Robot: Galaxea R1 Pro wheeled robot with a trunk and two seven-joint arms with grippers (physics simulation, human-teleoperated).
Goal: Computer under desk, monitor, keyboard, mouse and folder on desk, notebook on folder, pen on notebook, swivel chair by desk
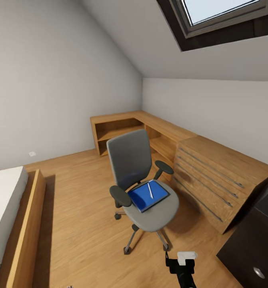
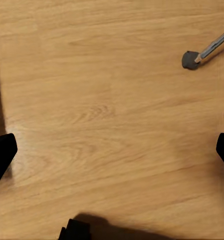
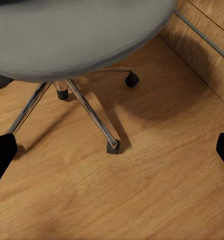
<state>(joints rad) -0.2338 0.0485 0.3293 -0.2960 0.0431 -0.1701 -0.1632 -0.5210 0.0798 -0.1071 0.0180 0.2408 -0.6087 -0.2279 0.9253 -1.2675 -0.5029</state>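
Lying on chair seat (image 1: 162, 214), folder (image 1: 148, 196), pen (image 1: 150, 190)

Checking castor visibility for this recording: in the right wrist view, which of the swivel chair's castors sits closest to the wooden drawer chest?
The castor on the leg pointing toward the drawer chest. The other castors of the swivel chair sit farther out on the open floor.

wooden floor (image 1: 78, 192) carries swivel chair (image 1: 144, 180); blue folder (image 1: 146, 197) flat on seat, pen (image 1: 150, 189) atop.
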